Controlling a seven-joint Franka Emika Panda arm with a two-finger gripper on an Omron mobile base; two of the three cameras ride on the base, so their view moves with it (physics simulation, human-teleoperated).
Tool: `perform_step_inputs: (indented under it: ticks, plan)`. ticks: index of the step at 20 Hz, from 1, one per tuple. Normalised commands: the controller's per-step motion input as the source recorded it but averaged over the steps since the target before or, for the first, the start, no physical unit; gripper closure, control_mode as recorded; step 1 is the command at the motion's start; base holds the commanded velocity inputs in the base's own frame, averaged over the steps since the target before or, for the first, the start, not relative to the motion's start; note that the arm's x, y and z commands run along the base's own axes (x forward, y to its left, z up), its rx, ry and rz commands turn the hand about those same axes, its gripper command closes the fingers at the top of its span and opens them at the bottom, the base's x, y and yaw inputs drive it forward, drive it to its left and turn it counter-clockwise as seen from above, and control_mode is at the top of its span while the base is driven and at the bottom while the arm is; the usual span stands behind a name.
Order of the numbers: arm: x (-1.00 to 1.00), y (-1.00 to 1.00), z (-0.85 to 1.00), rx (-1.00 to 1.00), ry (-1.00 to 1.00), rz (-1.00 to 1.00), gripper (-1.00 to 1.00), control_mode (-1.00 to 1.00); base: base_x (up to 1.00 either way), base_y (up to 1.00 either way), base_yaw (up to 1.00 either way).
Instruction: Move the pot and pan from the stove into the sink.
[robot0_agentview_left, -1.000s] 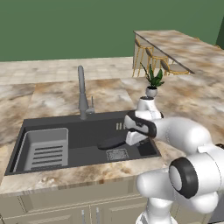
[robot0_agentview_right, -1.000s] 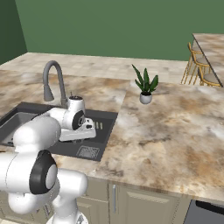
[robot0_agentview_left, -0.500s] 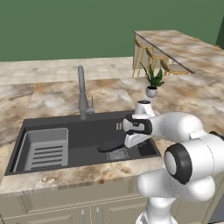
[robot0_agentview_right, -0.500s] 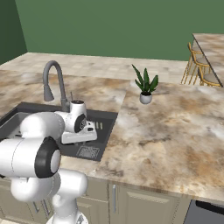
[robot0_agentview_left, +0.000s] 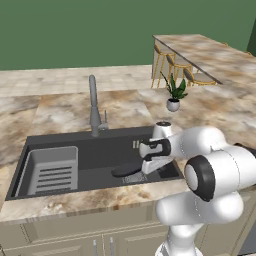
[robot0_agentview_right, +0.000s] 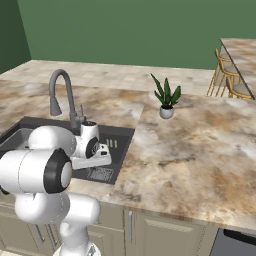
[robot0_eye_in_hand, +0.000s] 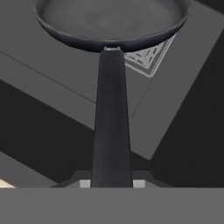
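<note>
The black pan (robot0_agentview_left: 125, 171) hangs low inside the dark sink (robot0_agentview_left: 95, 155), just above its floor near the drain. My gripper (robot0_agentview_left: 146, 167) is shut on the end of its long handle (robot0_eye_in_hand: 111, 127), which runs straight up the hand view to the round bowl of the pan (robot0_eye_in_hand: 109, 19). In that view my gripper (robot0_eye_in_hand: 111, 184) sits at the bottom edge, clamped on the handle's end. The pot and the stove are out of view.
A grey slotted rack (robot0_agentview_left: 52, 171) fills the sink's left end, and the tall faucet (robot0_agentview_left: 93, 105) rises behind the basin. The drain grate (robot0_eye_in_hand: 148, 57) lies under the pan. A potted plant (robot0_agentview_left: 173, 93) stands on the marble counter (robot0_agentview_right: 190, 145) to the right.
The hand has come down into the basin with the pan, lowering it toward the sink floor. The grip on the handle is unchanged.
</note>
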Motion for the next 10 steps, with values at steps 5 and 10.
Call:
perform_step_inputs:
  ticks: [5, 10]
  plan:
    - [0.14, 0.00, -0.23, 0.00, -0.05, 0.00, 1.00, -1.00, 0.00, 0.00, 0.00]
    - [0.21, 0.00, 0.04, 0.01, -0.03, 0.00, -1.00, -1.00, 0.00, 0.00, 0.00]
